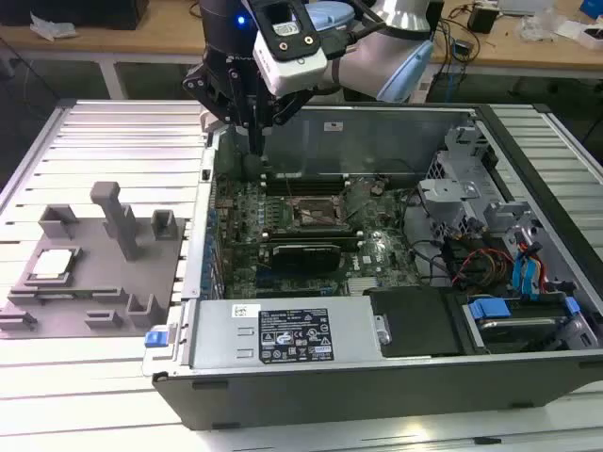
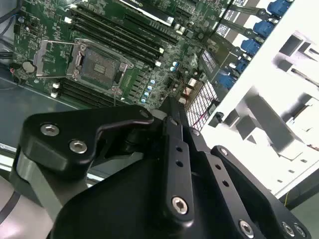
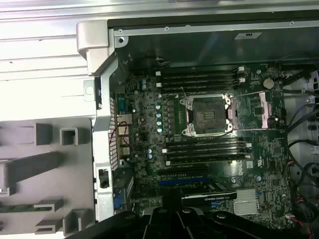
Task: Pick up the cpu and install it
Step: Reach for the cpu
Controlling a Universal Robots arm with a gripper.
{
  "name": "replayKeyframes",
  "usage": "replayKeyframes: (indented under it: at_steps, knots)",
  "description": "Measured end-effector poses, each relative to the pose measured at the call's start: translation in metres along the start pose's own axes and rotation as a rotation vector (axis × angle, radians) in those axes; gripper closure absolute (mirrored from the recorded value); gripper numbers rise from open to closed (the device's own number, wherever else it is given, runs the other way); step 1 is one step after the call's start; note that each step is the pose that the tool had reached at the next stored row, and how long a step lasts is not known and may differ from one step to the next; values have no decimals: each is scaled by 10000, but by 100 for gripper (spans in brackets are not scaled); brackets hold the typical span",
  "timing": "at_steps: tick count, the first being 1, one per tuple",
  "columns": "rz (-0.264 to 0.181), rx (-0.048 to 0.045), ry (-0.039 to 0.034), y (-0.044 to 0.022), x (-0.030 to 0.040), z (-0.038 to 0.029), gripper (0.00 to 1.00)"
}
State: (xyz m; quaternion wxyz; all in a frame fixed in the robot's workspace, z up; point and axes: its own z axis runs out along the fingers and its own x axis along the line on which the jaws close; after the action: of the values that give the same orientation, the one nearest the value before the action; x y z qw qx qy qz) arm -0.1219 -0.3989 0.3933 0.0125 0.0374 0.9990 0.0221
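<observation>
The cpu [image 1: 52, 266], a small pale silver square, lies flat in a recess of the grey fixture [image 1: 141, 247] at the exterior view's left, outside the computer case. My gripper [image 1: 256, 143] hangs over the case's far left corner, well away from the cpu, with its black fingers [image 2: 173, 122] shut together and nothing between them. The motherboard's dark socket [image 1: 316, 215] sits in the middle of the board, and both wrist views show it empty [image 2: 97, 62] [image 3: 207, 112]. Its metal load plate [image 3: 259, 109] is flipped open beside it.
The open case [image 1: 203, 273] has tall metal walls. A power supply with a white label [image 1: 292, 334] lies along its near side. Drive cages, cables and blue tabs [image 1: 528, 273] crowd the exterior view's right. The fixture carries upright grey posts [image 1: 118, 218]. A slatted metal table [image 1: 113, 132] lies underneath.
</observation>
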Motion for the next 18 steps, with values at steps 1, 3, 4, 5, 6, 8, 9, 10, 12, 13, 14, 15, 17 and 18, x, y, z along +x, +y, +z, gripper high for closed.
replayKeyframes:
  at_steps: [1, 3, 4, 5, 6, 8, 9, 10, 12, 13, 14, 15, 17, 18]
  knots:
    - [0, 0, 0, 0, 0, 0, 89]
    - [0, 0, 0, 0, 0, 0, 89]
    - [0, 0, 0, 0, 0, 0, 89]
    - [0, 0, 0, 0, 0, 0, 89]
    - [0, 0, 0, 0, 0, 0, 89]
    - [0, 0, 0, 0, 0, 0, 89]
    - [-1, 0, 0, 0, 1, 0, 89]
    - [1, 0, 0, 0, 3, 0, 89]
    - [2, 0, 0, 0, 10, 0, 89]
    - [1, 0, 0, -1, 15, 0, 89]
    - [0, 0, 0, -2, 20, -1, 89]
    - [1, 0, 0, -3, 41, -1, 89]
    - [1, 0, -1, -6, 86, -2, 89]
    - [1, 0, -1, -7, 98, -3, 89]
